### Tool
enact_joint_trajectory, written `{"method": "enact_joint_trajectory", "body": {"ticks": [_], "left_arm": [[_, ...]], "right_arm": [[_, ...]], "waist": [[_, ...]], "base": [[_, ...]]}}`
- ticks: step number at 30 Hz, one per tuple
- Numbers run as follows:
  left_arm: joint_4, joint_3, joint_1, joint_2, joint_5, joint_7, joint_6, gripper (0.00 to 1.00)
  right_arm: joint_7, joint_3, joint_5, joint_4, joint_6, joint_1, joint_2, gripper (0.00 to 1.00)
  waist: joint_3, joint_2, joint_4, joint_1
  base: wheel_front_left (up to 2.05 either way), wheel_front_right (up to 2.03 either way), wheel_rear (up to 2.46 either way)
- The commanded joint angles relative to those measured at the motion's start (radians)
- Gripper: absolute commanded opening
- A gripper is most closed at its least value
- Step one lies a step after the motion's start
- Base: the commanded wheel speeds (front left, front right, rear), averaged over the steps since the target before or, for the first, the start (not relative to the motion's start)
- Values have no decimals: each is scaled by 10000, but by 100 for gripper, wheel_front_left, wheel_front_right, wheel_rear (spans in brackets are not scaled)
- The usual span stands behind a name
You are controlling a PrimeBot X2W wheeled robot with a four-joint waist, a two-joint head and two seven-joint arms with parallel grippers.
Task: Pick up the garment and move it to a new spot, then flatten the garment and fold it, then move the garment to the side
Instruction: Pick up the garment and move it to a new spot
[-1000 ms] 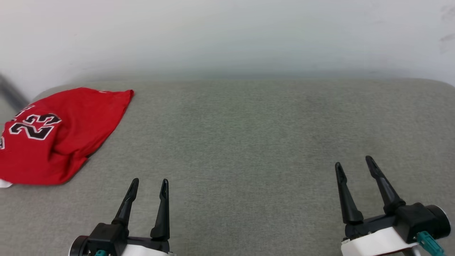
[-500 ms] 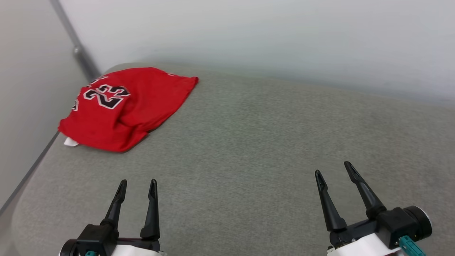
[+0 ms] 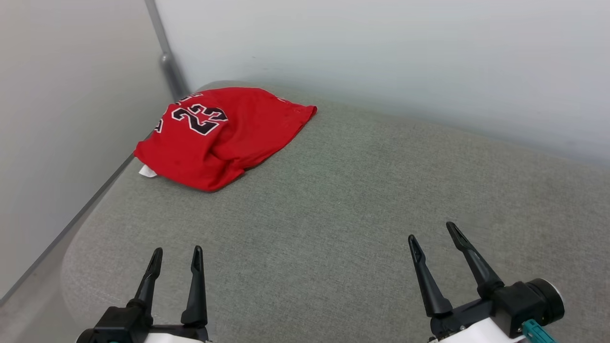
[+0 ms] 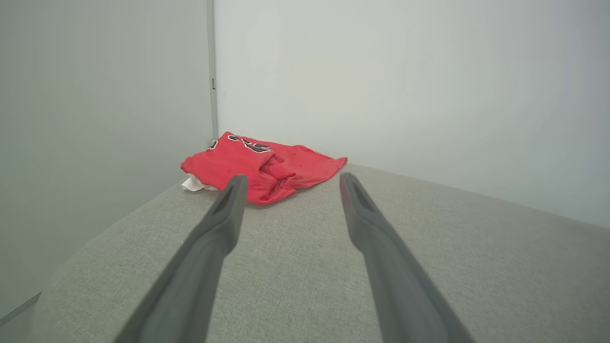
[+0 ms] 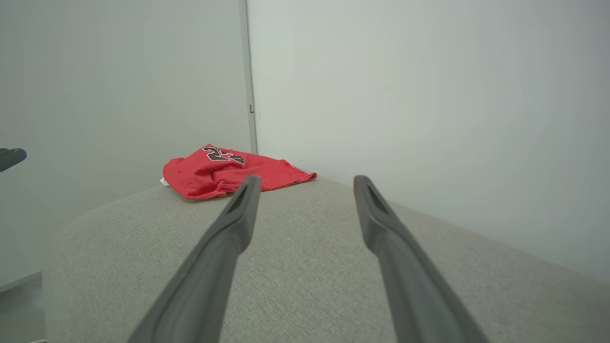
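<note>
The red garment (image 3: pixel 224 136) lies bunched and roughly folded at the far left corner of the grey cushioned surface (image 3: pixel 333 214), its black "23" print facing up and a bit of white fabric poking out at its near left edge. The left wrist view has the garment (image 4: pixel 262 164) ahead beyond the fingers, and so does the right wrist view, garment (image 5: pixel 228 171). My left gripper (image 3: pixel 176 251) hovers open over the near left of the surface, well short of the garment. My right gripper (image 3: pixel 432 232) is open at the near right, holding nothing.
Pale walls close in behind and on the left, meeting at a corner with a grey vertical strip (image 3: pixel 164 47) just behind the garment. The surface's rounded left edge (image 3: pixel 76 233) drops off beside my left gripper.
The head camera has swung left, so the garment now sits nearer the picture's middle and the left wall and corner strip have come into sight. Both grippers stay open, holding nothing.
</note>
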Motion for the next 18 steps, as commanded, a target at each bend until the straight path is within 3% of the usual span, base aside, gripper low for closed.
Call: {"method": "enact_joint_trajectory", "body": {"ticks": [1, 9, 18], "left_arm": [[1, 16, 114, -5, 54, -28, -40, 100], [-137, 128, 149, -5, 93, -28, -163, 100], [85, 427, -391, 0, -158, -26, -384, 100]], "right_arm": [[-18, 27, 13, 20, -3, 109, -1, 100], [-18, -102, 59, -7, -3, 78, 0, 100], [-18, -111, -381, -116, -3, -302, -1, 100]], "waist": [[-42, 0, 50, 0], [-43, 0, 48, 0], [741, 0, -500, 0]], "base": [[0, 0, 0], [0, 0, 0], [0, 0, 0]]}}
